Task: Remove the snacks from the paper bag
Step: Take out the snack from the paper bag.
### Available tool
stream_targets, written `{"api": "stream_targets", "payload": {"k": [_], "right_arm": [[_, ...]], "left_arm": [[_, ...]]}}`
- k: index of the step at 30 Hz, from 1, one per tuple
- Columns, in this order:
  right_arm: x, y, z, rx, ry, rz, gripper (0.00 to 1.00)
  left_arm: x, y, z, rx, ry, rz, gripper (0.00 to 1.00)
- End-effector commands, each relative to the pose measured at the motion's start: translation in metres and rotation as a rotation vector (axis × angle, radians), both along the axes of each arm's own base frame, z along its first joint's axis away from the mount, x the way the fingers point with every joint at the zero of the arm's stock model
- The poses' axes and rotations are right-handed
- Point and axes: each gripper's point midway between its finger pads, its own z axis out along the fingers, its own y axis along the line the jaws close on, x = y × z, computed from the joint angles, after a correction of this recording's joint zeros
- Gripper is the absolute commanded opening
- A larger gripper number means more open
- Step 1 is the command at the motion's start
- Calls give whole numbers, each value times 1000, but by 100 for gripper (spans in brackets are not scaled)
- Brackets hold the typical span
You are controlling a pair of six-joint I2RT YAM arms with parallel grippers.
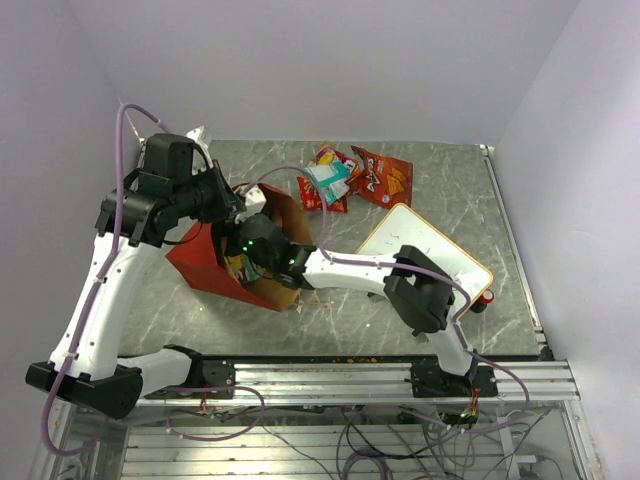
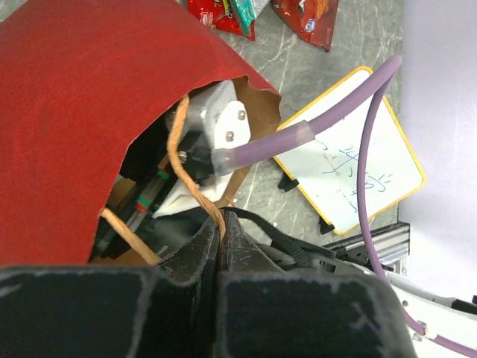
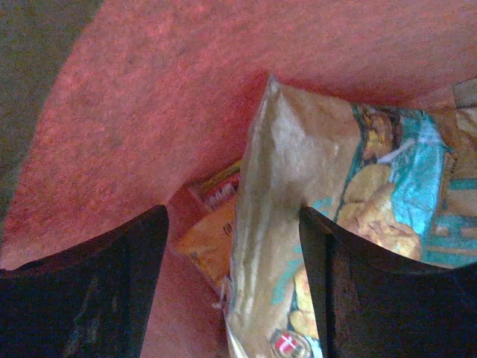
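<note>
Grey table [image 1: 328, 316] holds four snacks [image 1: 383, 175]; paper bag [image 1: 205, 265] holds two.

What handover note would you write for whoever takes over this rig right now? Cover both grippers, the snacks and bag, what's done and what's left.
Left gripper: shut on the string handle of the paper bag.
Right gripper: open, inside the bag, at the edge of a teal-and-gold chip bag.
Done: red packets and a teal packet lie on the table.
Left: that chip bag and a yellow packet behind it.
</note>
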Motion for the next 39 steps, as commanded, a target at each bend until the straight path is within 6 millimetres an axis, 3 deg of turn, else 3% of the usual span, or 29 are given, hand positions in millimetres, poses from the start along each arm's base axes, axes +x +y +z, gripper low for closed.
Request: {"api": "stream_targets", "payload": {"k": [1,3,5,8,12,16,24,32,39], "right_arm": [[14,2,-18,-117,19,-141,71],[20,-9,-35,-161,70,-226,68],[23,-21,-37,-163,71,-267,61],[20,-39,-25,-127,38,-288,32],[20,-54,-16,-166,30,-319,17],[12,-60,10,-155,-14,-264,0],[-7,-77,30,-162,-19,-192,0],[-36,-91,83,-41,-33,-68,0],[-57,-113,133,57,-46,-10,0]], "left_arm": [[-6,-1,16,-12,-37,-24,7],[-9,0,18,-17,-43,-22,7],[-12,2,17,-16,-42,-14,7],[-18,4,14,-12,-34,-12,7],[-20,5,9,-18,-26,-3,7],[-21,5,7,-23,-29,-4,7],[-18,3,3,-18,-17,-13,7],[-14,2,5,-14,-22,-18,7],[-11,16,-8,48,28,57,7]]}}
